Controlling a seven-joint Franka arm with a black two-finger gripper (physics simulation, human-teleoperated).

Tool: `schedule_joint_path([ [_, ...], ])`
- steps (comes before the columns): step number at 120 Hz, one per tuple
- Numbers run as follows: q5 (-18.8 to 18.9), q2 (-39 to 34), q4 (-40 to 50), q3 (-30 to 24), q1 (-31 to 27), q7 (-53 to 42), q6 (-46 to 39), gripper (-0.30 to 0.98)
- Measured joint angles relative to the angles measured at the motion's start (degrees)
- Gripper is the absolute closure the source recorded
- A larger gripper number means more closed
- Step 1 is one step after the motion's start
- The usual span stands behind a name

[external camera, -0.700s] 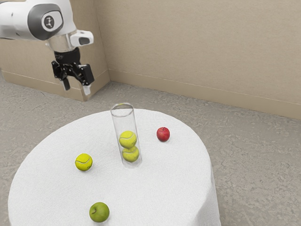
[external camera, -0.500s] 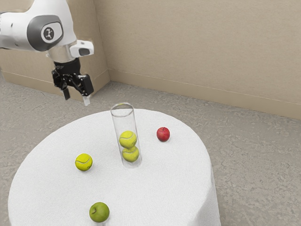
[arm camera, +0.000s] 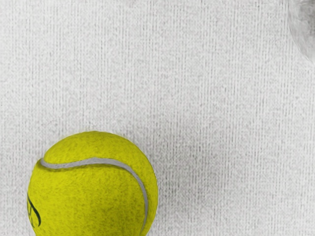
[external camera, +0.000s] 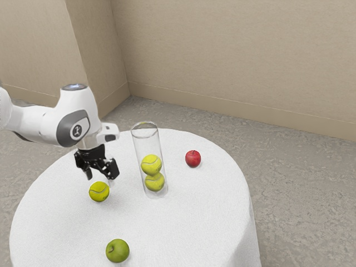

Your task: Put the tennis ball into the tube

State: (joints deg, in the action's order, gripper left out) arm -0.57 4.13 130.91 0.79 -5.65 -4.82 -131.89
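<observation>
My gripper (external camera: 100,182) points down just above the loose tennis ball (external camera: 99,192) in the exterior view, its two fingers apart with nothing held between them. That ball rests on the white tablecloth; in the wrist view the yellow ball (arm camera: 93,187) looks large and close under my hand. The clear tube (external camera: 137,150) stands on the table toward the exterior view's right of the gripper, with two tennis balls, an upper one (external camera: 151,165) and a lower one (external camera: 154,182), stacked inside. Its top rim is uncovered.
A red apple (external camera: 193,158) lies beyond the tube, toward the exterior view's right. Nearer the exterior camera is a green apple (external camera: 117,251). All stand on a round table (external camera: 189,222) with a white cloth.
My arm has come down a long way, from high beyond the table's edge to just over the loose ball. The gripper remains open, and the balls, tube and apples have stayed put.
</observation>
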Motion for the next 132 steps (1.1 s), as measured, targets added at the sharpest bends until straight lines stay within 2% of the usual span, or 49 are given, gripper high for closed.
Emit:
schedule_joint_path([
  [12, 2.9, 1.4, 0.1, 0.2, -2.9, 0.8, -3.2, 0.0],
  [25, 4.4, 2.3, 1.2, 0.5, -4.1, 1.6, -5.4, 0.0],
  [71, 5.0, 6.2, 1.7, -0.5, -3.8, 3.5, -8.4, 0.0],
  [94, 4.9, 7.4, 1.7, -0.9, -3.8, 4.1, -8.7, 0.22],
  [115, 5.3, 6.8, 1.6, -0.9, -3.8, 4.9, -8.7, 0.31],
  [132, 5.1, 2.1, 1.5, -1.5, -4.0, 5.7, -6.3, 0.36],
])
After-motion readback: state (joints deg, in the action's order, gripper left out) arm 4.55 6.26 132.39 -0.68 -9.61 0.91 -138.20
